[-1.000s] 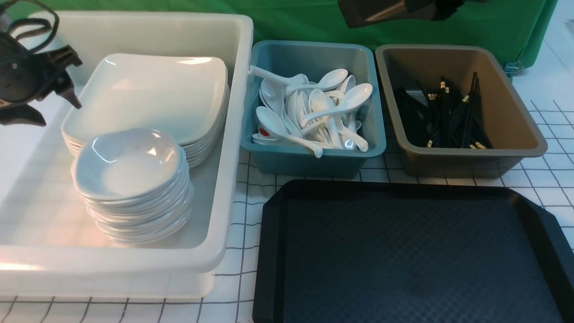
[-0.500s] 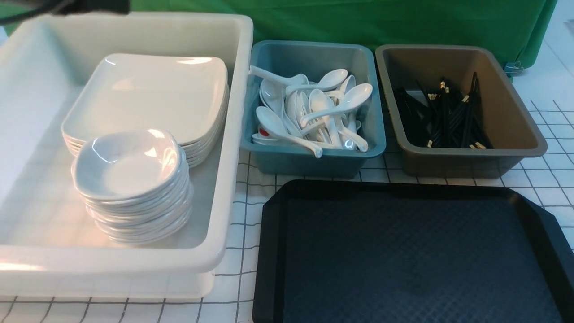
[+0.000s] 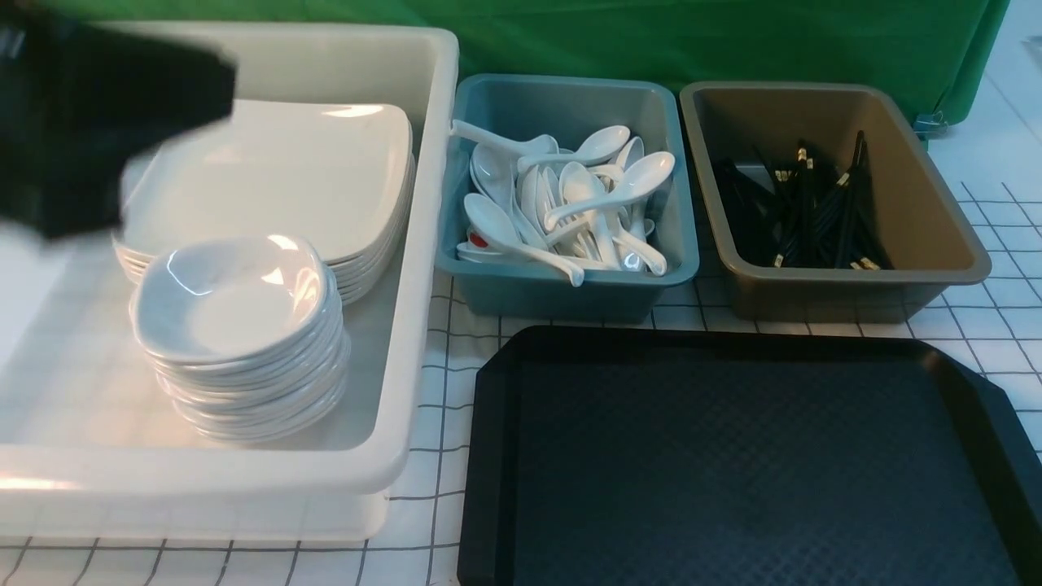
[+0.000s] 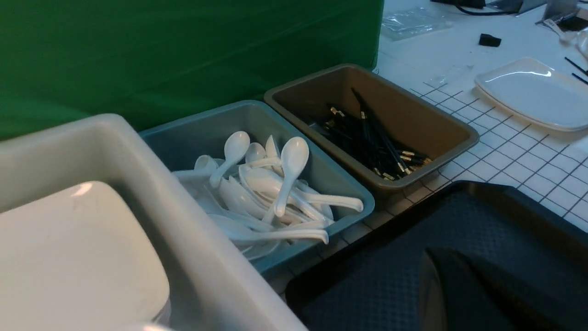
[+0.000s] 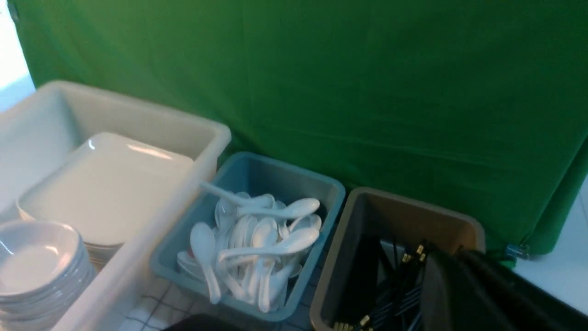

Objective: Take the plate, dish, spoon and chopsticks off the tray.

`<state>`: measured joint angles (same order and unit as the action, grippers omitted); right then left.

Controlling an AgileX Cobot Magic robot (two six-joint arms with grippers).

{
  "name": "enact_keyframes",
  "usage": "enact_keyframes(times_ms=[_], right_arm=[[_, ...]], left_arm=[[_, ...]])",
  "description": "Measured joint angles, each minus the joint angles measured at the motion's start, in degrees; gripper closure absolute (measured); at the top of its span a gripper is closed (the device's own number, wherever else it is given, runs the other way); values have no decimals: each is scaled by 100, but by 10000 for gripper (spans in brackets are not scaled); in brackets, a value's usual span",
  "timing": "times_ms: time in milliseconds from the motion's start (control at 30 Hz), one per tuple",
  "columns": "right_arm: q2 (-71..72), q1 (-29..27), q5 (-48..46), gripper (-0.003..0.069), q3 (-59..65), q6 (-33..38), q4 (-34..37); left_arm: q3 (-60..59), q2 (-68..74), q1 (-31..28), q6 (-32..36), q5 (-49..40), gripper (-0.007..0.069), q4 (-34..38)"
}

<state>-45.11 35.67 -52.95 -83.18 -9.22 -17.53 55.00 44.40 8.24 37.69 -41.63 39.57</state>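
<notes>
The left gripper shows in the front view only as a dark blur above the far left corner of the white tub, with its jaws pressed together and nothing between them. Just below it sits the stack of plates, and nearer the robot from there the stack of small dishes, both inside the tub. To the gripper's right stands the teal bin heaped with white spoons, and beyond that the brown bin holding the black chopsticks. The black tray lies well to the gripper's right and nearer the robot, in front of the 2 bins, on the checked cloth. The right gripper is a dark shape at the edge of its own wrist view, above the brown bin; it too is closed with nothing in it. A green backdrop hangs behind the bins.
</notes>
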Motion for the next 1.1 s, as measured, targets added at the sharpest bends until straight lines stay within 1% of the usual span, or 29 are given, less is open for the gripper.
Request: enact_keyframes(times_ms=[67, 100, 133, 167, 200, 233, 333, 400, 533, 567, 700, 800, 1033, 1100], right_arm=[[905, 0, 865, 649, 1092, -85, -12], [1431, 0, 1593, 649, 1765, -128, -45], [1841, 0, 2122, 649, 2315, -132, -84], [2146, 0, 2541, 649, 2742, -137, -105], [2291, 0, 2744, 649, 2952, -137, -121], [2821, 0, 3513, 649, 3734, -143, -137], [3587, 0, 4605, 649, 4910, -154, -144], [3901, 0, 5119, 648, 5394, -161, -149], [4196, 0, 5391, 637, 5794, -289, -151], [4245, 0, 5435, 624, 5855, -326, -151], [4281, 0, 5479, 595, 5877, -412, -151], [4281, 0, 5490, 589, 5877, -411, -151], [4285, 0, 5501, 573, 5877, -413, -151], [4285, 0, 5501, 568, 5877, -413, -151]], left_arm=[[-626, -492, 6, -38, 227, 636, -12], [-1095, -792, 6, -60, 464, 636, -12], [-1346, -1018, 6, -65, 619, 636, 1], [-1645, -1223, 6, -65, 830, 636, 49], [-1757, -1261, 6, -65, 917, 635, 60], [-2153, -1560, 6, -76, 1293, 632, 148], [-2643, -1847, 6, -82, 1839, 628, 261], [-2838, -1910, 6, -82, 2089, 628, 297], [-2934, -1934, 6, -82, 2214, 628, 308], [-2934, -1940, 6, -82, 2262, 628, 323], [-2934, -1940, 6, -63, 2322, 627, 343], [-2934, -1940, 6, -63, 2335, 627, 343], [-2934, -1940, 6, -58, 2335, 627, -45], [-2934, -1940, 6, -58, 2335, 626, -398]])
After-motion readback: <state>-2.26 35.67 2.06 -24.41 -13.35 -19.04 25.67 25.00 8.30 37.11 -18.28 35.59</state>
